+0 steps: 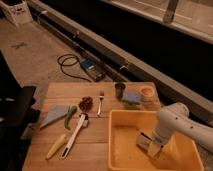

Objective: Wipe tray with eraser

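In the camera view, a wooden table (100, 127) carries the yellow tray (122, 155) at its near right corner, its raised walls and rounded corners reaching to the bottom edge of the view. The white arm (182, 127) comes in from the right and bends down into the tray, ending in the gripper (152, 147), which sits low over the tray floor toward the tray's right half. The eraser (143, 141), a small pale block with darker edges, lies inside the tray right at the gripper's tip, on its left side and touching or nearly touching it; whether the fingers are clamped on it or merely resting against it cannot be told. The eraser seems to sit down on the tray floor. Left of the tray, on the bare table, a white-handled brush (74, 136) lies diagonally, with a yellow object (56, 146) just beside it to the left and a green object (69, 116) near its upper end. A folded blue-grey cloth (53, 115) lies farther left. Behind the tray are a dark reddish cluster (86, 103), a fork (100, 102), a dark cup (119, 90), a blue sponge-like block (132, 98) and an orange container (147, 94). On the floor beyond the table lies a coiled black cable (70, 64) beside a blue device (91, 68).
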Available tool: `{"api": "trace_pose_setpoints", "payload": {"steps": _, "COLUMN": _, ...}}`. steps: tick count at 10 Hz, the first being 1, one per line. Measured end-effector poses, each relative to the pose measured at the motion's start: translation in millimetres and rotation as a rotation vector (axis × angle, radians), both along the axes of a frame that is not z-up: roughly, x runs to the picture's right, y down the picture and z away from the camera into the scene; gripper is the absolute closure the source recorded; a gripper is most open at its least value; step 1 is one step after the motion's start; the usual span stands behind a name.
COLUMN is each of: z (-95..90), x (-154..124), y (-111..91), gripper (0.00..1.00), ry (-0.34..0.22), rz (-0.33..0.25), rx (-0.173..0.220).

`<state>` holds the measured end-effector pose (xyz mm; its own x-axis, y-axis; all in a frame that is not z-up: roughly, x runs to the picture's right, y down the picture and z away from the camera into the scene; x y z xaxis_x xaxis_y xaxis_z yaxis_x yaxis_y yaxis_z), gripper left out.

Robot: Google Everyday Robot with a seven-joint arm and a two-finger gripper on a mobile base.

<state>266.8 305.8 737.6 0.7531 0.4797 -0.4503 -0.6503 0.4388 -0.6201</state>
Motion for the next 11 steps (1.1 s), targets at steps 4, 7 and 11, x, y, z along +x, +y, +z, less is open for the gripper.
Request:
{"api": "trace_pose_setpoints", "payload": {"steps": 4, "z": 29.2, "x": 11, "y": -32, "gripper": 1.0, "ry": 0.034, "rz": 0.024, "rx": 0.006}}
{"api": "trace_pose_setpoints", "payload": {"steps": 7, "z": 27.5, "x": -22, "y": -36, "gripper": 1.0, "ry": -0.028, "rz": -0.008, "rx": 0.022}}
{"api": "trace_pose_setpoints", "payload": {"steps": 11, "z": -3.4, "x": -54, "y": -1, "gripper": 1.0, "ry": -0.084, "rz": -0.06, "rx": -0.001}}
